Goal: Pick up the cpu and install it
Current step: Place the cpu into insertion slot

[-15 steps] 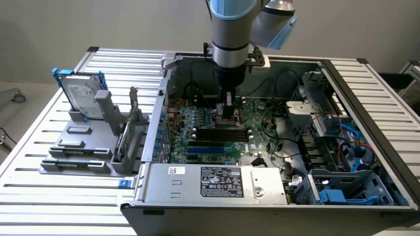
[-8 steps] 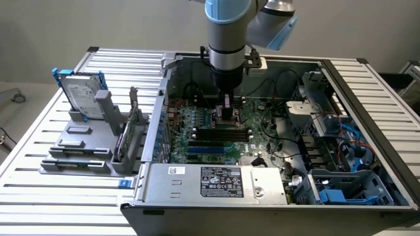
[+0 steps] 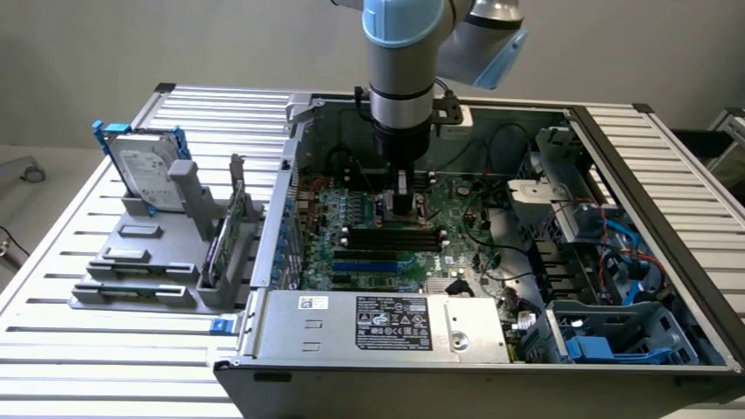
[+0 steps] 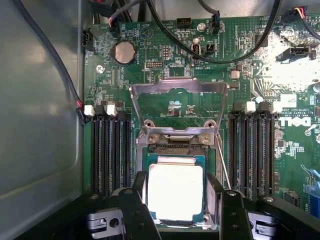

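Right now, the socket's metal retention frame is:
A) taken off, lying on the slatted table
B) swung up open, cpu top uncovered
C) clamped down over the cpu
B: in the wrist view the retention frame stands raised behind the socket, and the silver top of the cpu is bare.

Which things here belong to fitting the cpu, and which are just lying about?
Job in hand: cpu; gripper, jaws closed on the cpu's edges; socket with its metal frame lifted.

Lying about: hard drive standing in the grey rack; power supply; round battery.
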{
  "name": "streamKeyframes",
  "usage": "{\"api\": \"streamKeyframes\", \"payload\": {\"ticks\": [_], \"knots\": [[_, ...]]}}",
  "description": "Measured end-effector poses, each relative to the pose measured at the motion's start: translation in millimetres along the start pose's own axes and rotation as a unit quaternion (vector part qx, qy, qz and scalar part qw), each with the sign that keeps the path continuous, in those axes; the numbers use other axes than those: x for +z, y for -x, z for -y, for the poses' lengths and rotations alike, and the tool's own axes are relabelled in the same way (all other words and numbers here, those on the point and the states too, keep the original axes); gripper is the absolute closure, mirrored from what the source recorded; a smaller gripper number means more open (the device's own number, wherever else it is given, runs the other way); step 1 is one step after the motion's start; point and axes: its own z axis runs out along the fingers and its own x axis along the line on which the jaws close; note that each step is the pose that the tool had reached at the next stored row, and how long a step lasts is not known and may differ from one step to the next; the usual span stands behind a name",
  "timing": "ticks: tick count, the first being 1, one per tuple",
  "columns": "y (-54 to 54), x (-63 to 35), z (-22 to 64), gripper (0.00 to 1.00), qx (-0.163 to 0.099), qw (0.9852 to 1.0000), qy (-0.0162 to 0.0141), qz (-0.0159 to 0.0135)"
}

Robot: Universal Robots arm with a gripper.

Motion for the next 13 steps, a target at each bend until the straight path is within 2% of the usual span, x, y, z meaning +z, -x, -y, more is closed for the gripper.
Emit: {"api": "streamKeyframes", "payload": {"ticks": [13], "knots": [[0.8,8.0,0.9,0.45,-0.002,1.0,0.002,0.0088]]}}
